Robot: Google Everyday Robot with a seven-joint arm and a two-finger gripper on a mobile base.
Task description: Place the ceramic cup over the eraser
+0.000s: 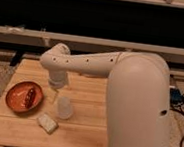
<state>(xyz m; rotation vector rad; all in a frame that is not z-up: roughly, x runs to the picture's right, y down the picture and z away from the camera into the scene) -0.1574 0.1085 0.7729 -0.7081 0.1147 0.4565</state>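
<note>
The white ceramic cup (63, 108) stands on the wooden table (85, 132), near its middle and towards the front. No black eraser shows anywhere on the table; it is hidden or out of view. My gripper (52, 92) hangs below the white wrist (57, 63), just up and to the left of the cup, between the cup and the plate. It looks apart from the cup. My large white arm reaches in from the right and covers the table's right side.
An orange-red round plate (24, 97) with a brown item on it sits at the left. A pale flat slab (47, 123) lies near the front edge. A dark shelf runs behind the table. Cables lie on the floor at the right.
</note>
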